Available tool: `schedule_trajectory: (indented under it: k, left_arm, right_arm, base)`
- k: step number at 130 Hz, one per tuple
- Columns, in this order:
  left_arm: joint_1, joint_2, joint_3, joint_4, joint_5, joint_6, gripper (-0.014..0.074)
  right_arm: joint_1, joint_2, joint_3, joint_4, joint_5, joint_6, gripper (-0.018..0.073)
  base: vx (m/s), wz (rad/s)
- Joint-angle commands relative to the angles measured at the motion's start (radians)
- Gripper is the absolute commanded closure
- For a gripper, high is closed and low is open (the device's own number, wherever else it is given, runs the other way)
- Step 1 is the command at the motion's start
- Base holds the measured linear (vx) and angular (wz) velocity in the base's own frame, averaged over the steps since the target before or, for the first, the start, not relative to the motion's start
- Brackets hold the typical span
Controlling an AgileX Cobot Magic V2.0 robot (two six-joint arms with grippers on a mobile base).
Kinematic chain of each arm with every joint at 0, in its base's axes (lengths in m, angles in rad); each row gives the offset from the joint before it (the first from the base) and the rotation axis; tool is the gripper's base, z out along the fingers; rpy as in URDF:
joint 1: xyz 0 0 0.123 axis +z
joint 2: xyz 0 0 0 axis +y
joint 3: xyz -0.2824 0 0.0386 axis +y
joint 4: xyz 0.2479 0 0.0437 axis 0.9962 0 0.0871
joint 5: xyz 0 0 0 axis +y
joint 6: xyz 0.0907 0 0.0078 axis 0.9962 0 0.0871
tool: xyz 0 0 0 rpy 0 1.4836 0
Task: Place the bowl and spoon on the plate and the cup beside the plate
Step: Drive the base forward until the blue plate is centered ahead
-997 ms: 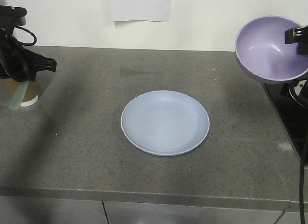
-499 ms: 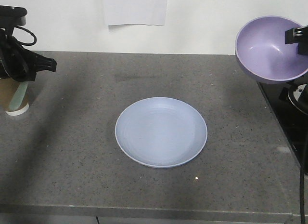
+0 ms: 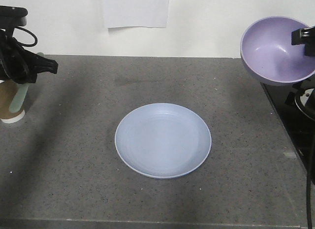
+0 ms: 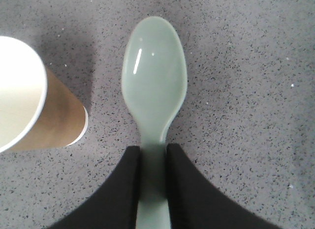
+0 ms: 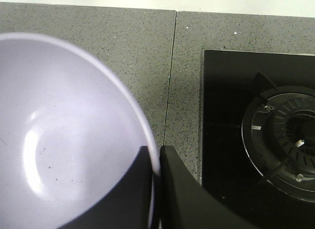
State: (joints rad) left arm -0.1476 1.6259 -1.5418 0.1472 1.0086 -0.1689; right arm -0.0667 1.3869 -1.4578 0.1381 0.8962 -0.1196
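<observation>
Plate (image 3: 163,140) lies flat at the middle of the speckled countertop (image 3: 246,189). Toward 2 o'clock from it, the right gripper (image 5: 158,152) pinches the rim of the lavender bowl (image 3: 275,49), which is tilted and aloft beside a gas hob (image 5: 280,135). Toward 9 o'clock, the left gripper (image 4: 153,152) clamps the handle of the mint spoon (image 4: 155,86), scoop up, just beside the upright paper cup (image 4: 29,106).

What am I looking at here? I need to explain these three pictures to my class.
It is a two-armed robot. The wide picture faces a grey counter; the other two come from cameras on its wrists. The left gripper pinches a mint-green spoon by its handle, beside a brown paper cup. The right gripper clamps the rim of a purple bowl, held up near a stove burner. A pale blue plate lies empty mid-counter.
</observation>
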Motion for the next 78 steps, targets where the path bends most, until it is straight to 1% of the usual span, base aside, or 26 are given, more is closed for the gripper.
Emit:
schedule_trajectory:
  k: [1,78]
  left_arm:
    - [-0.004,-0.046,-0.027,0.008,-0.039,-0.003,0.0604]
    - [-0.004,-0.046,-0.027,0.008,-0.039,-0.003,0.0604]
  right_arm:
    - [-0.002,-0.032,-0.029,0.006,-0.061,-0.008,0.0563]
    - [-0.002,-0.032,-0.029,0.006,-0.061,-0.008,0.0563]
  base:
    - [0.04,-0.01]
    - [0.05,-0.01]
